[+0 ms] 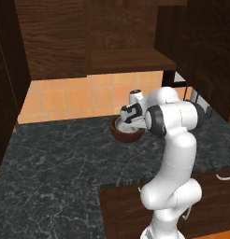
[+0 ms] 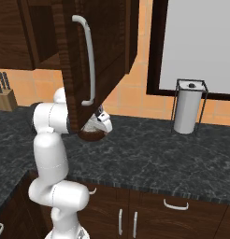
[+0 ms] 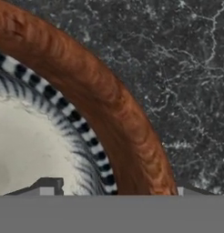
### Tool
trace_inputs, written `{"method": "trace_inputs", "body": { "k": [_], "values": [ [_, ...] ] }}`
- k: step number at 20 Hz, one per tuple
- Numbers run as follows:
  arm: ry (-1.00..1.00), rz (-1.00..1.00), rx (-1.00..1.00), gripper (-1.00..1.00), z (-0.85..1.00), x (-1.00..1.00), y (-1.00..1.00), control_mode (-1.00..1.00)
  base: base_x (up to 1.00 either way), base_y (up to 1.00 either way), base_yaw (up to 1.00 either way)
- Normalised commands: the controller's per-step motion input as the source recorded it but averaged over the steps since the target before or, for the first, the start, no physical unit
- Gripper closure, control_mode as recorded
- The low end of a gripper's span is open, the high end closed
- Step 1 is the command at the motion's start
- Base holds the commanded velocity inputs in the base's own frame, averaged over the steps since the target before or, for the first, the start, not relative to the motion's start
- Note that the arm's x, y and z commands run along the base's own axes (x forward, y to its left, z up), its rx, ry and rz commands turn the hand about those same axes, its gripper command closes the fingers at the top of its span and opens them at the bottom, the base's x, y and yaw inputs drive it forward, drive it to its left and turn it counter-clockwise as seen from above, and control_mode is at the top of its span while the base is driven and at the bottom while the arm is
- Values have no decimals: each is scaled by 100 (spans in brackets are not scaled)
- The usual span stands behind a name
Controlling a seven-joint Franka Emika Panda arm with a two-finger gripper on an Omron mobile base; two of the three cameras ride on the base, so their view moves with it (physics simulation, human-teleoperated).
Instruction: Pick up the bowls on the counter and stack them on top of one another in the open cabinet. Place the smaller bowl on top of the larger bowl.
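A: Where is the claw?

B: The two-finger gripper [image 1: 127, 122] sits low over the bowls at centre frame in the left base view. Its tips straddle the thick rim of the deep reddish-brown wooden-looking bowl [image 3: 109, 100] in the hand view; whether they pinch it, I cannot tell.

A: And the bowls?

B: The small pale speckled bowl [image 3: 27, 145] rests inside the brown one, both on the dark grey-black marble counter [image 1: 56, 158] with thin pale veins.

A: The room around?

B: An orange tiled wall [image 1: 61, 100] runs behind the counter. Above, at upper centre, hangs the dark brown wood-grain open cabinet [image 1: 131, 59] with its flat shelf board. In the right base view a wooden knife block [image 2: 5, 99] stands at far left, and a white paper roll in a wire holder [image 2: 188, 111] at right.
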Motion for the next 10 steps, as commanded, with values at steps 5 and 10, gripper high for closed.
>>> {"method": "trace_inputs", "body": {
  "k": [5, 10],
  "values": [
    [0, 0, 0, 100, 0, 0, 0, -100, 0, 0, 0],
    [-16, 0, 0, 100, 15, -54, 0, -100, 0, 0, 0]
  ]
}}
